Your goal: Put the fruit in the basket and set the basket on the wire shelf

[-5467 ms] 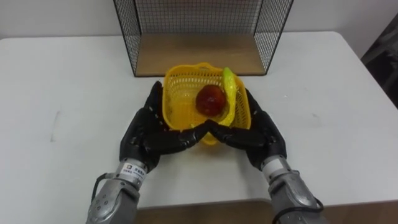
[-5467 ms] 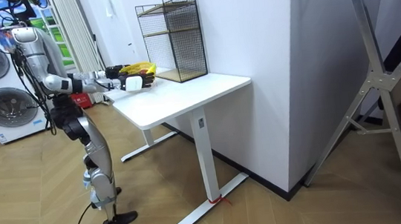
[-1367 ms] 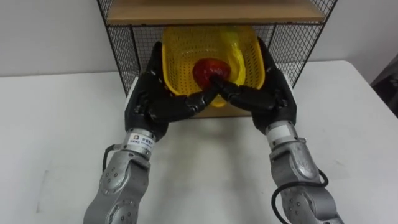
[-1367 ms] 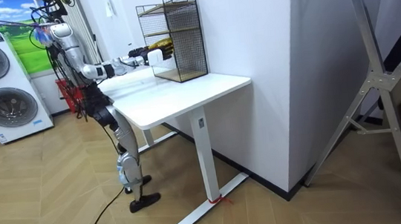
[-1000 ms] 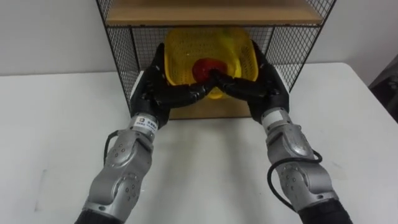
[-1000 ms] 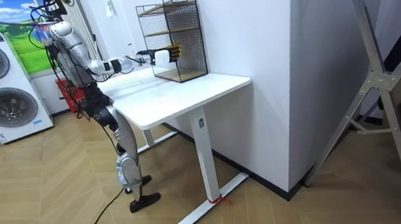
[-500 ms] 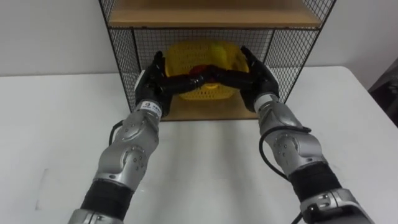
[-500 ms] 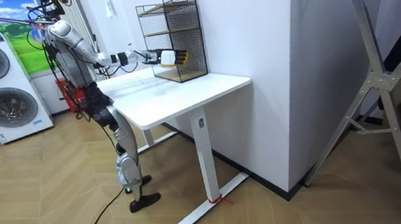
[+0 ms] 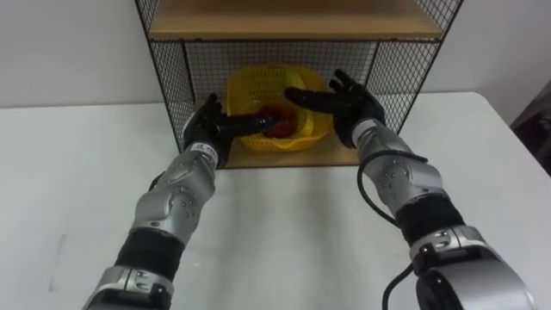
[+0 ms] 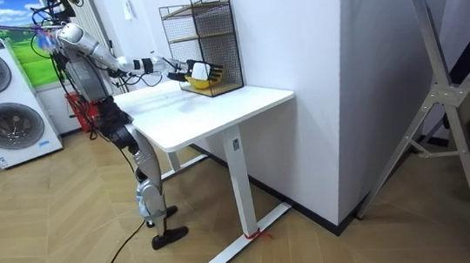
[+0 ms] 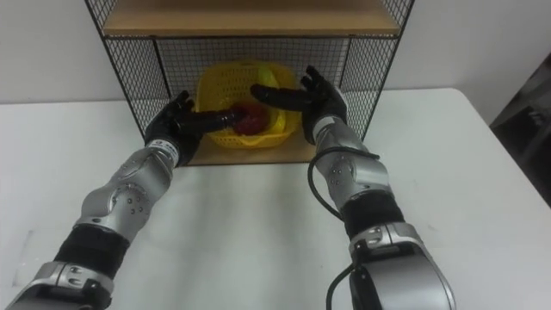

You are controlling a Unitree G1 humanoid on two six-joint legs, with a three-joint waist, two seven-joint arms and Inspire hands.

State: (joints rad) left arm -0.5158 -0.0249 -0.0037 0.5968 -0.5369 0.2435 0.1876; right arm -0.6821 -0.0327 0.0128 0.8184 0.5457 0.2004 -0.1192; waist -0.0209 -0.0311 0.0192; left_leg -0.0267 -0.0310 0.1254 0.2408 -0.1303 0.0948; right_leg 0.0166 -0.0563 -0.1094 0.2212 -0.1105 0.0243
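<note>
Yellow basket (image 9: 250,93) sits on the lower wooden board (image 9: 340,157) of the wire shelf (image 9: 168,77), at the back of the white bench (image 9: 77,172).

Left hand (image 9: 205,129): fingers straight, at the basket's left side, thumb reaching over the basket toward the apple, gripping nothing. Right hand (image 9: 351,108): fingers spread apart, just over the right rim; I cannot tell whether they touch it.

Step in hand, as I judge it: let go and clear out of the shelf.
- I draw both hands straight back toward me, level.
- I keep the fingers straight so none hooks the basket's lattice or the side mesh.
- I keep the right hand under the upper board (image 9: 293,17).

Count: one basket; one red apple (image 9: 277,120) inside it; one pale yellow-green fruit (image 9: 298,85) by the right wall, probably a banana; one shelf, two boards seen; one bench.
</note>
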